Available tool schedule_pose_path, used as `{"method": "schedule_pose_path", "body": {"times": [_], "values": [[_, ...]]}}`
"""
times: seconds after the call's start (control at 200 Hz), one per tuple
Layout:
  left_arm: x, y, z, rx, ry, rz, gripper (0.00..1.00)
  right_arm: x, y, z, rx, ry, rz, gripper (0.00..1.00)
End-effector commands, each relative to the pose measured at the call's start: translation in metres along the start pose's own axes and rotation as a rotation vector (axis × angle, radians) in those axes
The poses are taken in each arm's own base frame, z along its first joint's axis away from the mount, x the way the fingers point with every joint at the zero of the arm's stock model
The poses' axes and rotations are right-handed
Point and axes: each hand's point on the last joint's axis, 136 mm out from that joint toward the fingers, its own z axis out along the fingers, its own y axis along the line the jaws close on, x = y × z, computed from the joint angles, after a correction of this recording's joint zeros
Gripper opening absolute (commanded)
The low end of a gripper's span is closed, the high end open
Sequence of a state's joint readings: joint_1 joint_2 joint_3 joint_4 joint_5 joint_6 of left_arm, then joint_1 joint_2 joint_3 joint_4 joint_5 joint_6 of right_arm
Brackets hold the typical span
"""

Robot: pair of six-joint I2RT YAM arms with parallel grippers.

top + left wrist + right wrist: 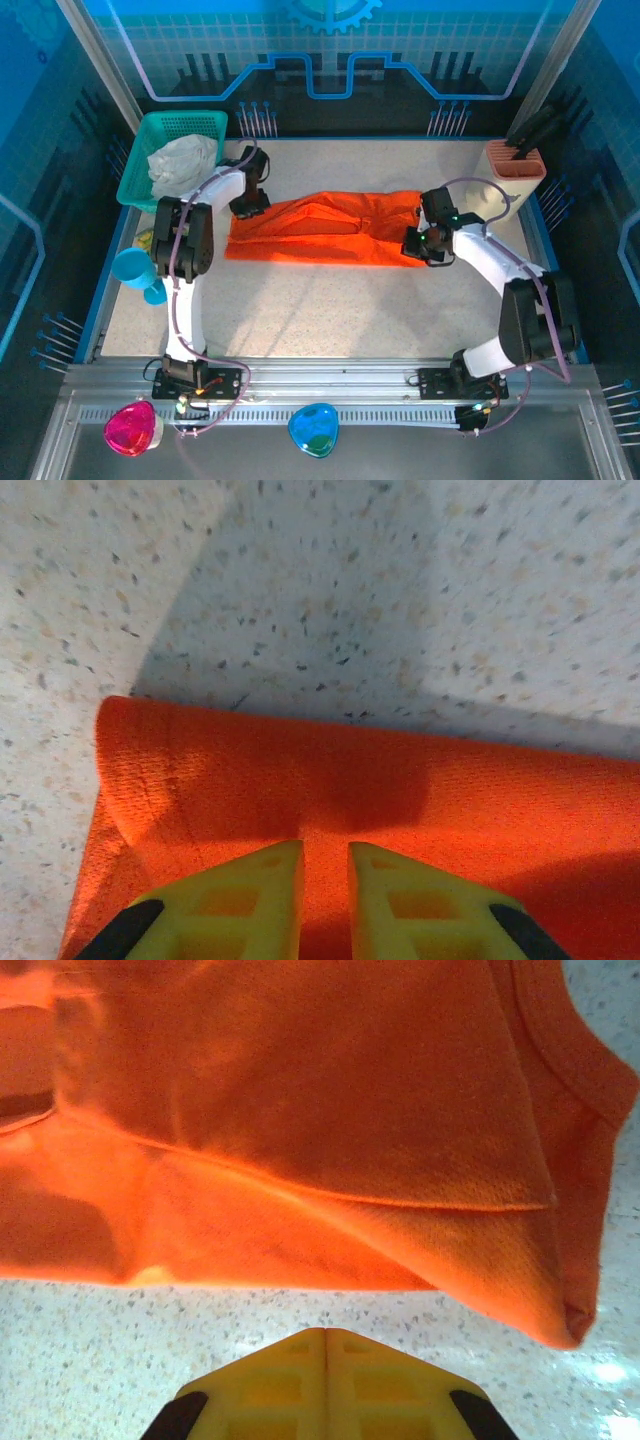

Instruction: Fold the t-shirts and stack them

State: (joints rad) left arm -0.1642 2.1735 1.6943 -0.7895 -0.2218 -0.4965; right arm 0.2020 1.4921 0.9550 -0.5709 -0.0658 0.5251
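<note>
Left arm point(183, 290) rises from its base, bends at the elbow and reaches forward and to the right, with the left gripper point(248, 205) pointing down low. On its wrist cam the yellow fingers point(265, 895) sit just a sliver apart. Right arm point(505, 270) curls in from the right side, wrist dropped, and the right gripper point(418, 245) has its tips pressed tight together.

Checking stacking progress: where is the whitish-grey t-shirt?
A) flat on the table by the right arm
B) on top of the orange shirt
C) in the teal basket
C: the whitish-grey t-shirt sits bunched inside the teal basket, apart from the orange t-shirt.
</note>
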Motion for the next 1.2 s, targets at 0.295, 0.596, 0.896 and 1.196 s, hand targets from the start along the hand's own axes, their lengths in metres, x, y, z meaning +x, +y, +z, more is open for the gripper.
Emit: {"method": "schedule_pose_path", "body": {"times": [0.295,0.596,0.896,1.196], "values": [[0.068,0.006,0.014,-0.033,0.119,0.111,0.18,-0.044,-0.035,0.082,0.076,0.184,0.083,0.00],[0.150,0.011,-0.005,-0.020,0.187,0.136,0.17,-0.140,-0.027,0.095,0.099,0.163,-0.063,0.00],[0.247,-0.042,-0.038,0.213,0.260,0.055,0.21,-0.217,-0.004,0.134,0.027,0.120,-0.212,0.00],[0.282,-0.111,-0.092,0.388,0.231,0.113,0.31,-0.261,0.046,0.108,-0.189,-0.051,-0.273,0.00]]}}
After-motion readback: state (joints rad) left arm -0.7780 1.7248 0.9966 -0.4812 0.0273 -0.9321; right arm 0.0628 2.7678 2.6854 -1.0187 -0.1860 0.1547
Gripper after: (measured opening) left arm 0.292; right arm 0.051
